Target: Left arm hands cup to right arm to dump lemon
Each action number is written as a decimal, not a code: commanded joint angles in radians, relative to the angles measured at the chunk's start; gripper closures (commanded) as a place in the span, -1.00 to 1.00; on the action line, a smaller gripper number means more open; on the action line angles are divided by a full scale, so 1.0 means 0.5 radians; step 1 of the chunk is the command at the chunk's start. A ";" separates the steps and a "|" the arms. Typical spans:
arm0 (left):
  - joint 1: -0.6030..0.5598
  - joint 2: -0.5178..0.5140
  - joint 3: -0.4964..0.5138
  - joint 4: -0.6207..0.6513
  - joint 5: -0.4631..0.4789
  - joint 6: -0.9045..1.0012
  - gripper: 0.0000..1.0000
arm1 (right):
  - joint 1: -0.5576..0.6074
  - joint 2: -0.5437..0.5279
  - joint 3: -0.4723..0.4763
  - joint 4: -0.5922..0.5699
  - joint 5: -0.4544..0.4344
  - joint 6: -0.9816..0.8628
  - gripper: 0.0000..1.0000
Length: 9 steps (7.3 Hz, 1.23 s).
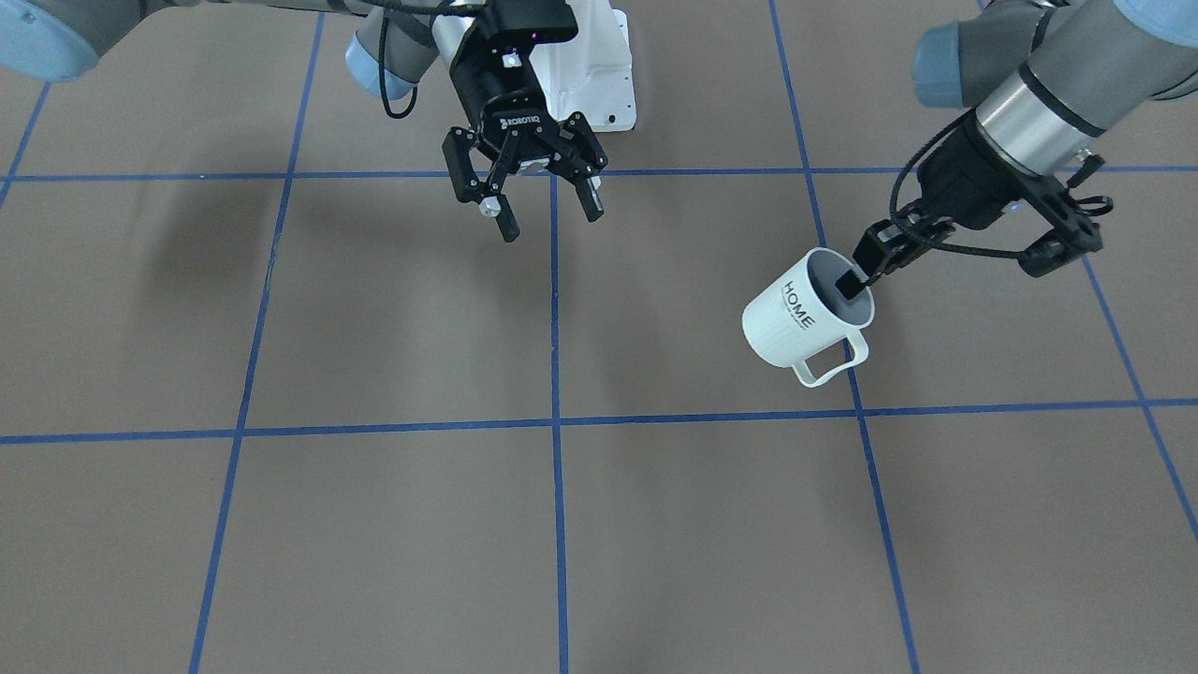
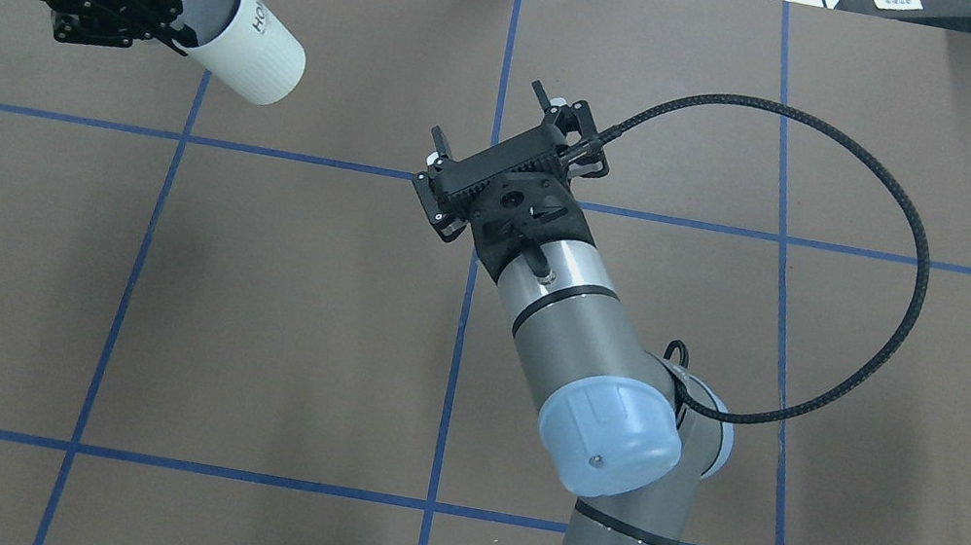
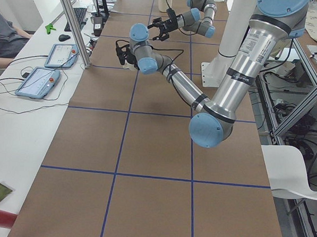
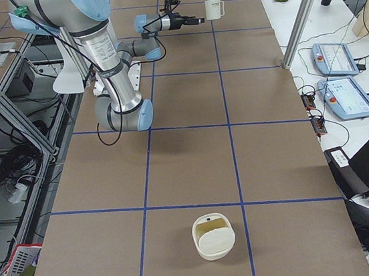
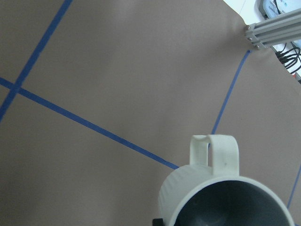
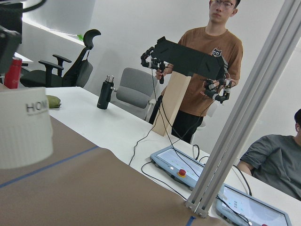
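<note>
Table (image 1: 374, 309): brown top gridded with blue tape. The cup appears to be held clear above it, toward the end on the robot's left.

Right arm (image 2: 589, 359): reaches forward at mid-table, well apart from the cup, on the side the cup's base faces.

Left arm (image 1: 1058, 84): comes down to the cup's mouth from the robot's left, so it is the nearer arm by far.

White basket (image 4: 213, 237): sits at the opposite end of the table from the cup, very far from it. This is probably where the dump ends.

Cup (image 1: 796, 323): white and ribbed, with "HOME" on its side. It is tilted, its long axis running from the mouth at the left claw down to the base, which points toward the right claw. The loop handle (image 1: 828, 365) is on the side away from the robot's base.

Right gripper (image 1: 547, 217): spread wide and empty. The cup lies to the robot's left of it and a little farther out from the base, with a clear gap between.

Left gripper (image 2: 176, 31): pinched on the cup's rim, one finger (image 1: 850, 284) inside the mouth.

Coming move, as I judge it: the gap must close along the cup's axis so the right claw can span the bare ribbed wall, avoiding the handle.

Lemon: not visible. The wrist view into the cup shows only part of the grey inside, so I cannot tell if it is there.
</note>
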 commanded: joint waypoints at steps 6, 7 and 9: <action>-0.172 0.664 0.124 0.012 0.307 1.293 1.00 | 0.837 -0.062 0.037 -0.879 1.721 0.679 -1.00; -0.172 0.664 0.176 0.012 0.308 1.423 1.00 | 0.975 -0.086 0.061 -0.944 2.053 0.683 -1.00; -0.157 0.698 0.207 0.002 0.308 1.461 1.00 | 1.077 -0.145 0.150 -1.294 2.224 0.671 -1.00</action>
